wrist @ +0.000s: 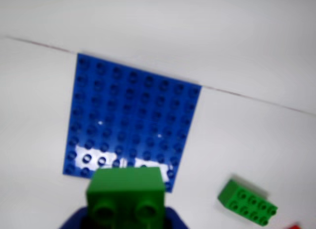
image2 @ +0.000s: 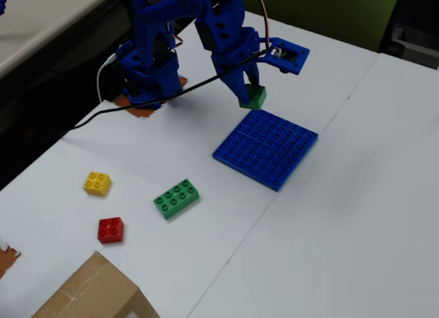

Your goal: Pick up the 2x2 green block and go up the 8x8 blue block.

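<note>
Yellow plastic comes first at the left of the fixed view: a small yellow brick (image2: 97, 183) on the white table (image2: 357, 215), with a red brick (image2: 110, 229) just below it and a cardboard box (image2: 92, 294) at the bottom edge. Further right lies the longer green brick (image2: 177, 198), flat on the table and well apart from the arm. Next comes the blue arm, whose gripper (image2: 250, 96) is clenched on the 2x2 green block (image2: 256, 96), holding it clear of the table. Right of and below it in that view lies the 8x8 blue block (image2: 266, 148), flat, one corner pointing toward the arm's base.

The block hangs over or just outside the plate's near edge, not yet over its middle. The wrist view agrees: the 2x2 green block (wrist: 126, 194) sits at the bottom of the frame with two of its studs facing the camera, and the 8x8 blue block (wrist: 129, 120) spreads ahead of it. So the plate lies forward of the jaws and lower, and I judge the coming move to be a short reach outward, then a descent onto the studs. The plate is square, so no long axis matters.
</note>
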